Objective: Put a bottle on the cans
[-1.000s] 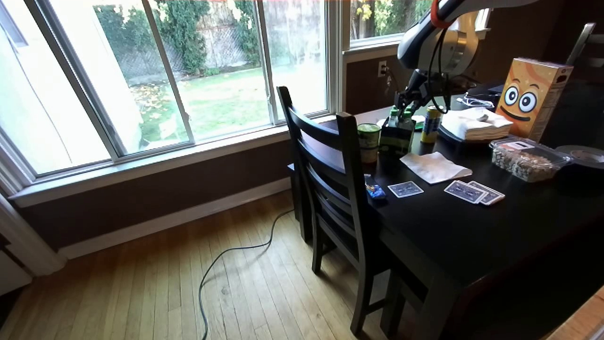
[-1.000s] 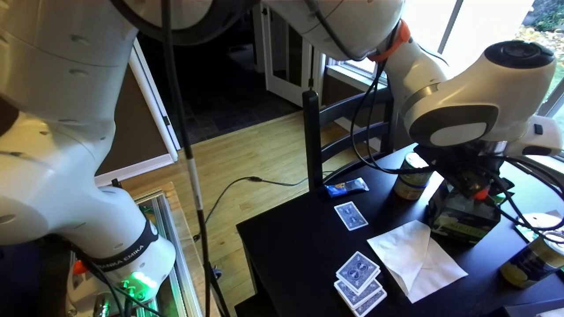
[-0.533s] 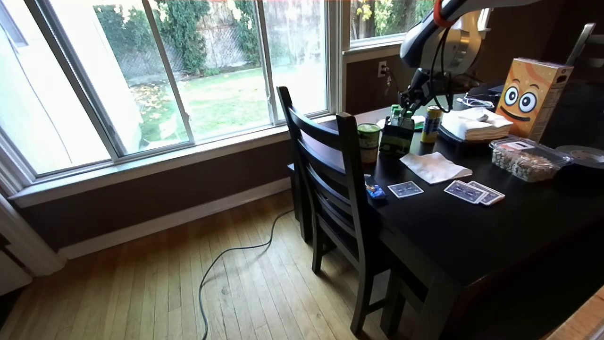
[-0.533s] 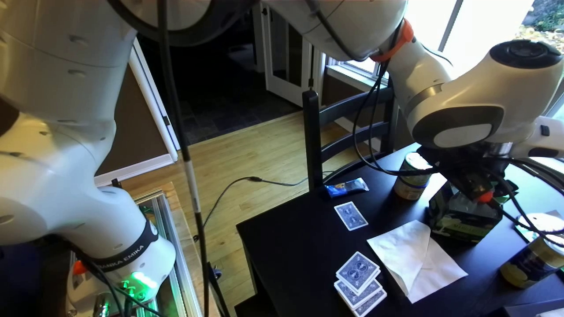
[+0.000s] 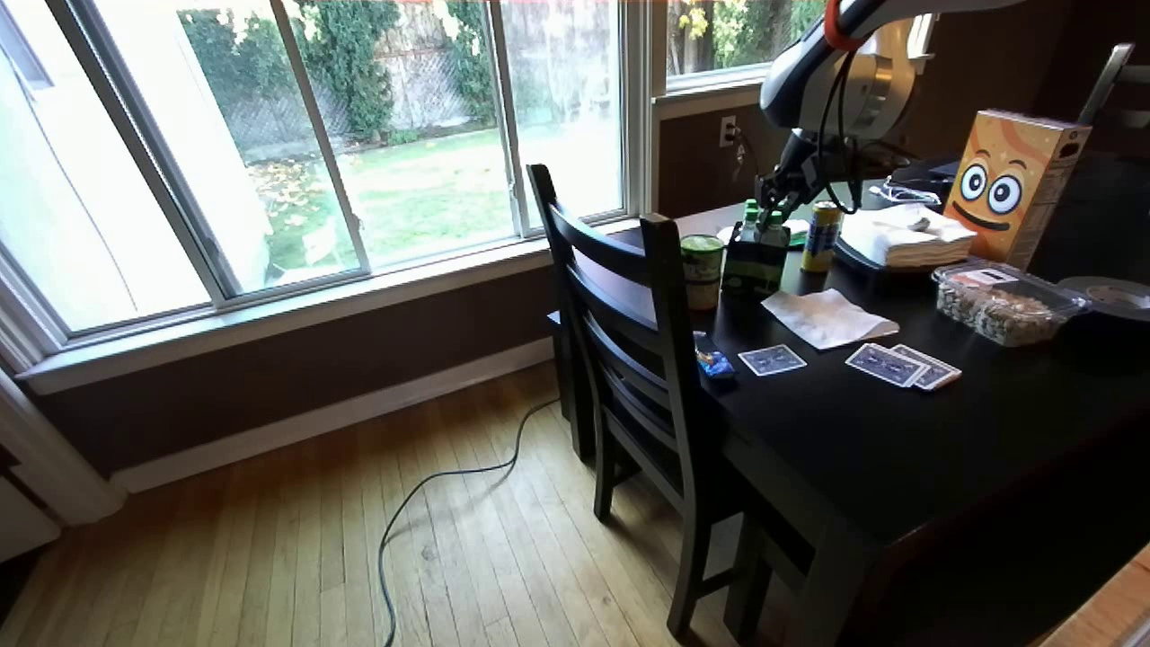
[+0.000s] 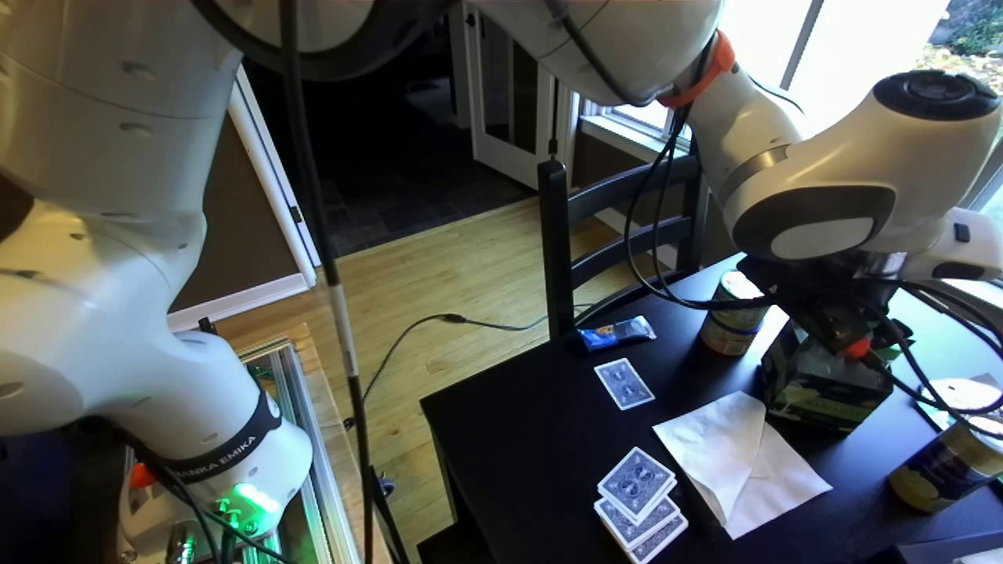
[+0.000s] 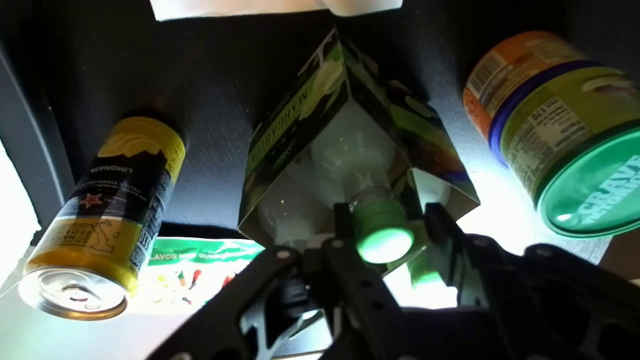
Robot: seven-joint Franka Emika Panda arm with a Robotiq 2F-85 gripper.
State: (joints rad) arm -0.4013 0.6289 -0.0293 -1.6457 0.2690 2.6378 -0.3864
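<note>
In the wrist view several pale see-through bottles with green caps stand in a dark green open carton. My gripper is open, its fingers on either side of the cap of one bottle. The left finger is close against the cap; a gap shows on the right. The carton shows in both exterior views. No cluster of dark cans shows. One yellow and dark drink can stands left of the carton. Two stacked short tins with a green lid stand right of it.
A white napkin, playing cards and a blue snack packet lie on the black table. A cereal box, a stack of napkins and a plastic tub stand farther along. A chair is beside the table.
My gripper has shifted slightly away from the bottle tops and then slightly back down over them. The carton, cans and other things have not visibly moved.
</note>
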